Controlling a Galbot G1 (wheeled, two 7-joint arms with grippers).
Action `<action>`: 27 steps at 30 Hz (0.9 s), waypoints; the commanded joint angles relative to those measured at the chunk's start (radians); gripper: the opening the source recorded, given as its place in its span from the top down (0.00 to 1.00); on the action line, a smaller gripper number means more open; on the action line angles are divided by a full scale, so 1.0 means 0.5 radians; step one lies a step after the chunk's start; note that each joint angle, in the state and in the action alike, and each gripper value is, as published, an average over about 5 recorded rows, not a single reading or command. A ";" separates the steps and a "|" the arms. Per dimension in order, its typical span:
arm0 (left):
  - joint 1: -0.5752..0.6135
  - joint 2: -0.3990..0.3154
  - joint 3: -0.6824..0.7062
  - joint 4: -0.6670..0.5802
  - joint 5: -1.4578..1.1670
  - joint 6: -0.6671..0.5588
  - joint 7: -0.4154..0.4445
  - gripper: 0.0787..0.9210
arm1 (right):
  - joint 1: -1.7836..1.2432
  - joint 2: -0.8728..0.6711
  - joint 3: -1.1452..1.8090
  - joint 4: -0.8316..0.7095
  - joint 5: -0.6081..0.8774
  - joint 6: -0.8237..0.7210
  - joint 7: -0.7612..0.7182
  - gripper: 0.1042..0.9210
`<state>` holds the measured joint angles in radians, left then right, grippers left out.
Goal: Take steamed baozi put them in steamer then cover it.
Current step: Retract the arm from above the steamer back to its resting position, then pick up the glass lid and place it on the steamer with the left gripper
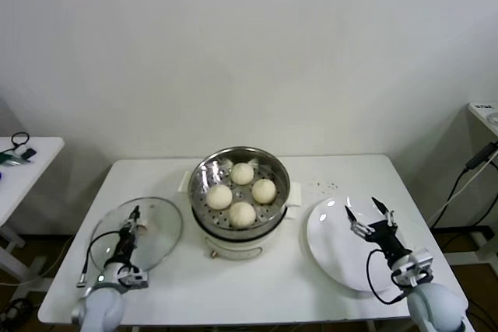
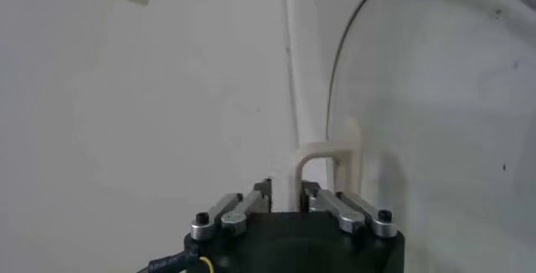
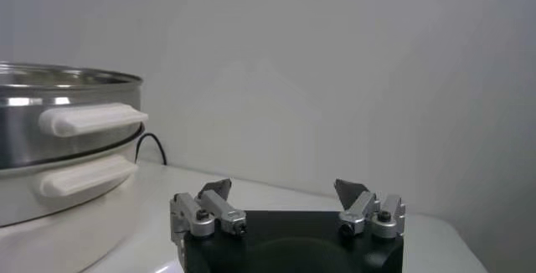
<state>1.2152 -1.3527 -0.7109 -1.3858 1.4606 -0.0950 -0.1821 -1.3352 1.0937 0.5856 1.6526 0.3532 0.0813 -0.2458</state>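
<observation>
A: Left side? My left gripper (image 1: 133, 221) has its jaws drawn in around the cream bar handle of the clear glass cover (image 1: 156, 232), lying flat on the table (image 1: 257, 285).

B: Centre, right?

A: Four smooth baozi (image 1: 242, 214) on the steamer (image 1: 240, 192)'s perforated steel floor. My right gripper (image 1: 369, 215) hangs over the white plate (image 1: 331, 254), jaws apart.

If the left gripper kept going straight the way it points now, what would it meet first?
The left gripper would meet the cream-white handle of the glass cover; its fingers sit right at it, though contact is unclear.
</observation>
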 commanded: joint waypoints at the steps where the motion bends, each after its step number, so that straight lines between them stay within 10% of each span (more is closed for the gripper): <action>1: 0.059 0.025 0.003 -0.126 -0.124 0.019 0.017 0.78 | 0.010 0.001 0.000 -0.007 -0.024 0.011 -0.002 0.12; 7: 0.219 0.092 0.017 -0.421 -0.239 0.166 -0.007 0.91 | 0.018 -0.008 0.003 -0.011 -0.025 0.019 -0.002 0.12; 27: 0.731 0.469 0.101 -1.489 -0.374 1.083 0.049 0.91 | 0.193 -0.093 -0.127 -0.154 -0.077 0.026 0.015 0.12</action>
<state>1.4833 -1.2231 -0.6832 -1.8501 1.3121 0.2182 -0.1855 -1.2790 1.0605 0.5543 1.6046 0.3212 0.0952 -0.2414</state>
